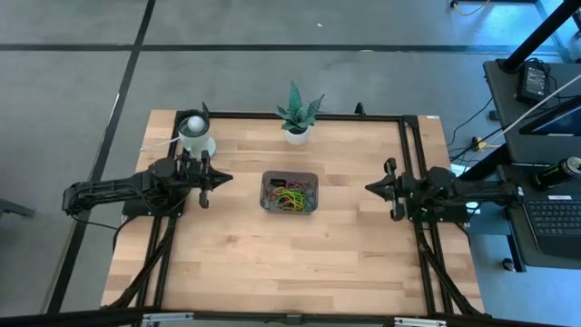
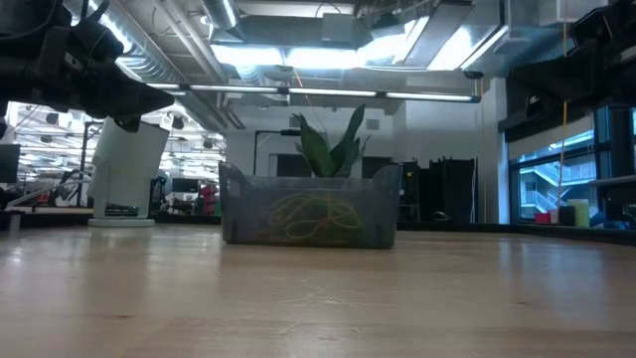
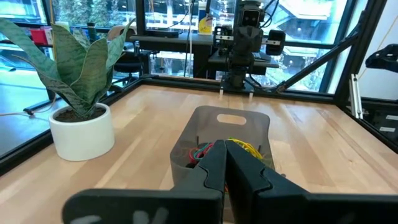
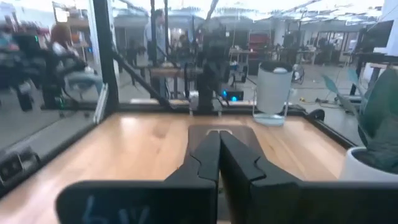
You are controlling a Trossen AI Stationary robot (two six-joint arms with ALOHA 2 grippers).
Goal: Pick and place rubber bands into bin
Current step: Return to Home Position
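Looks like we're basically done here: all the bands (image 1: 290, 198) we can spot are piled in the bin (image 1: 266, 193) mid-tabletop (image 1: 227, 263), and we can't find any loose ones on the wood. The left hand (image 1: 221, 179) hovers near the bin's left side and the right hand (image 1: 370, 187) is off to its right. Both point inward, fingers pinched together and holding nothing.

Overall: bright, even light on the bench (image 1: 227, 245), with faint, soft shadows.
Source: ceiling strip lights (image 2: 298, 55), glaring white in the low view.
Windows (image 3: 311, 31): pale daylight behind.
Backlight: the plant (image 2: 328, 149) looks dark against the lit room.
Bin (image 2: 308, 209): light glows through its translucent walls.
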